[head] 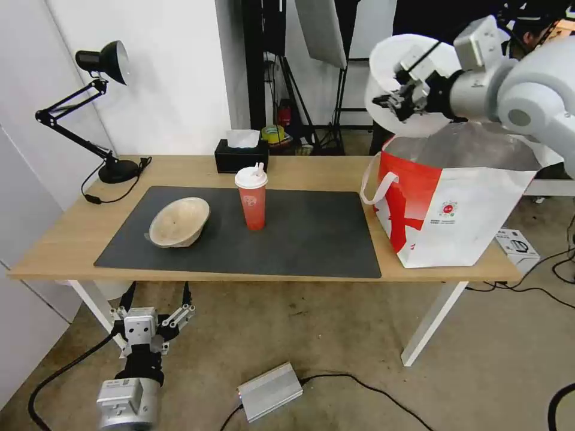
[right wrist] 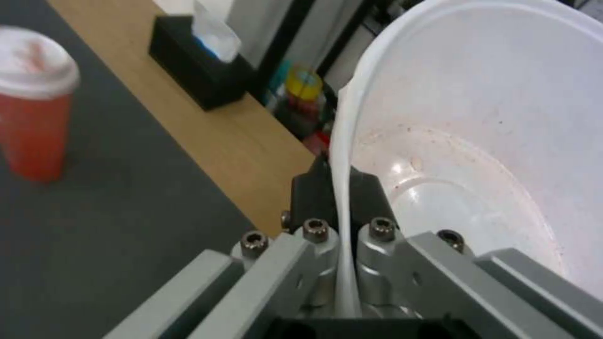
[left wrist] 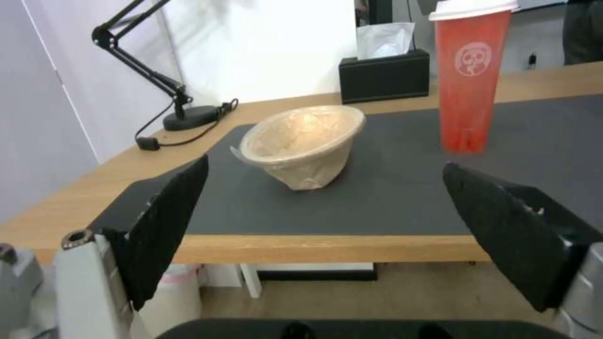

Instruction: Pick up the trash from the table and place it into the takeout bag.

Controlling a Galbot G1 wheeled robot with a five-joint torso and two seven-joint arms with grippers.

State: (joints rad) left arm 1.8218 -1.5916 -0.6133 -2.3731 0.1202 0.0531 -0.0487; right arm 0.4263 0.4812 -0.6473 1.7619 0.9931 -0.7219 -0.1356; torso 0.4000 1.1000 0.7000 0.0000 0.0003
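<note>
my right tool point(head: 392, 100) is up high above the bag point(head: 455, 197), clenched on the rim of the white bowl point(head: 389, 60); in the right wrist view its fingers point(right wrist: 308, 193) pinch the thin white edge between them, and the bowl point(right wrist: 490, 117) stands on edge with faint red specks on its inner wall. the bag sits at the right end of the worktop point(head: 299, 170), mouth open, foil lining showing, one white loop handle point(head: 377, 182) hanging over its left side. my left tool point(head: 157, 317) hangs low in front of the worktop's near edge, a little above the level of the top, its fingers spread wide and grasping nothing; in the left wrist view the two black pads point(left wrist: 167, 226) stand well apart with the tan bowl point(left wrist: 301, 143) seen between them farther off. that tan bowl point(head: 178, 222) lies tilted on the left part of the dark mat point(head: 311, 239), its opening turned toward me and the left. the red cup point(head: 251, 197) stands upright near the middle of the mat, lid on, well apart from the tan bowl. behind the cup, off the mat, is the tissue box point(head: 241, 154), and the lamp point(head: 99, 108) stands at the far left corner.
</note>
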